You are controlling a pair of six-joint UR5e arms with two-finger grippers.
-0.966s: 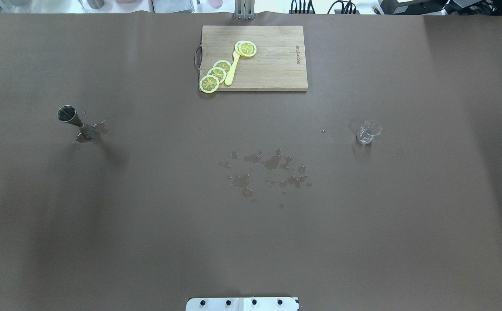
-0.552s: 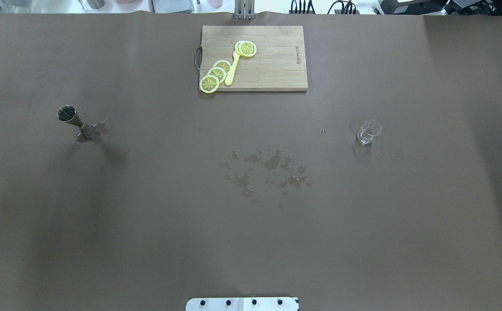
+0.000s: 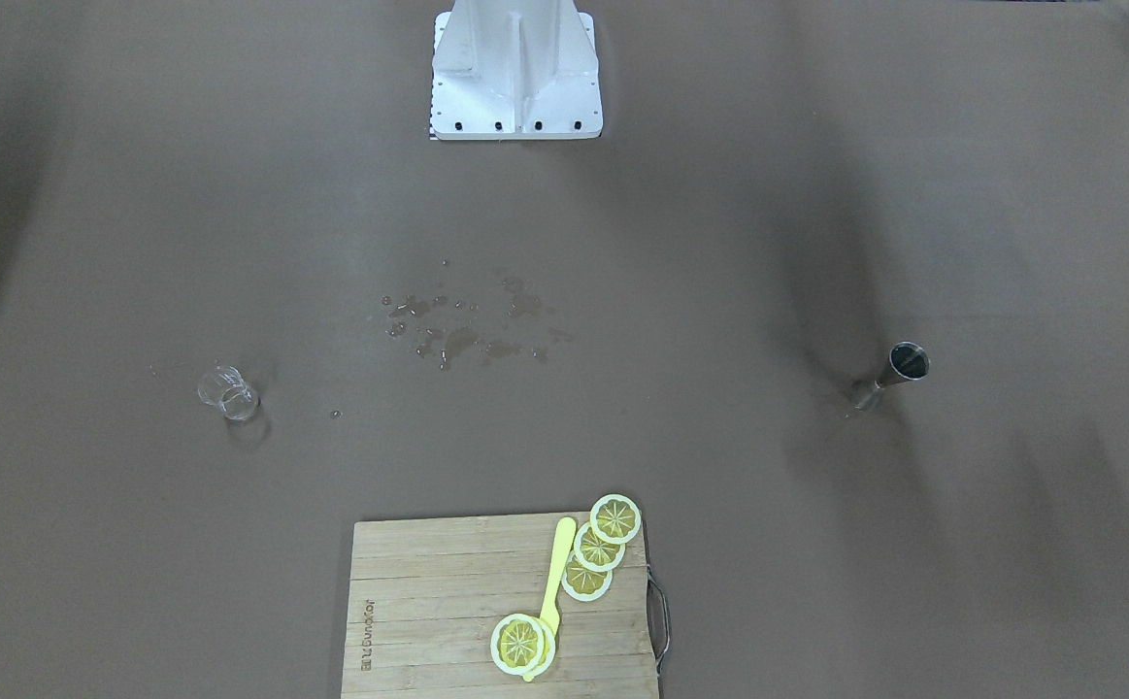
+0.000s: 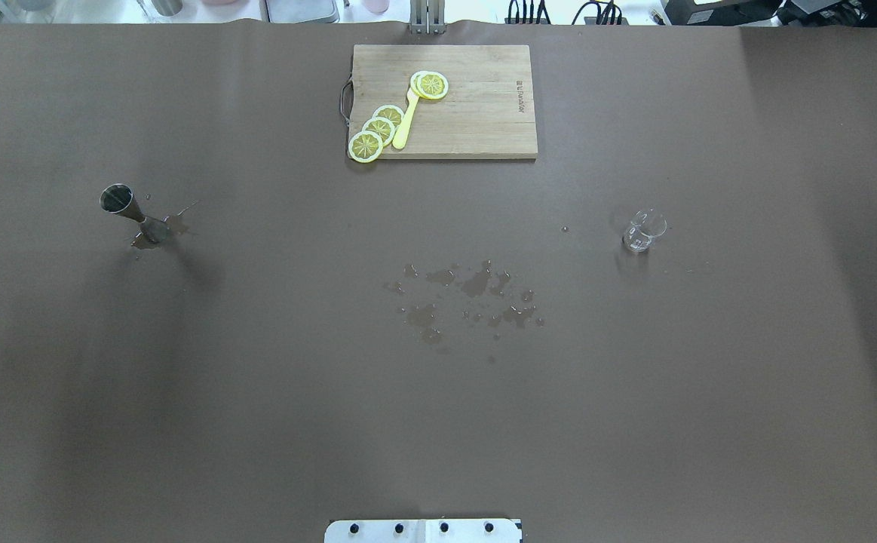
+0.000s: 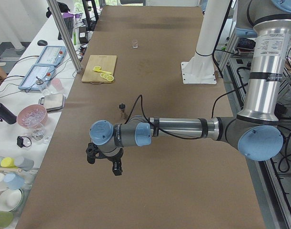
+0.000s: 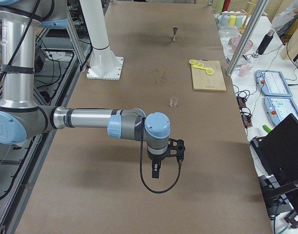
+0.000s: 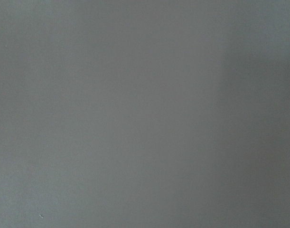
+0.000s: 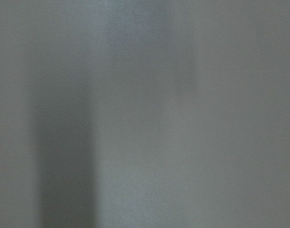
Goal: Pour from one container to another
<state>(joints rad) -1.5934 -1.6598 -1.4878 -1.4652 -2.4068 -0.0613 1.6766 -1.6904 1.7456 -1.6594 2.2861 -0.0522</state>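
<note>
A steel jigger (image 4: 125, 213) stands upright at the table's left, also seen in the front view (image 3: 894, 374). A small clear glass beaker (image 4: 643, 230) stands at the right (image 3: 227, 393). Neither gripper shows in the overhead or front views. The left gripper (image 5: 104, 163) hangs over the mat well short of the jigger (image 5: 121, 109); I cannot tell whether it is open or shut. The right gripper (image 6: 167, 161) hangs short of the beaker (image 6: 174, 102), its state equally unclear. Both wrist views show only blurred mat.
A wooden cutting board (image 4: 483, 113) with lemon slices (image 4: 378, 130) and a yellow knife (image 4: 405, 124) lies at the far middle. Spilled liquid (image 4: 468, 302) spots the mat's centre, and a small puddle (image 4: 174, 225) sits by the jigger's foot. The robot's base plate (image 4: 423, 530) is at the near edge.
</note>
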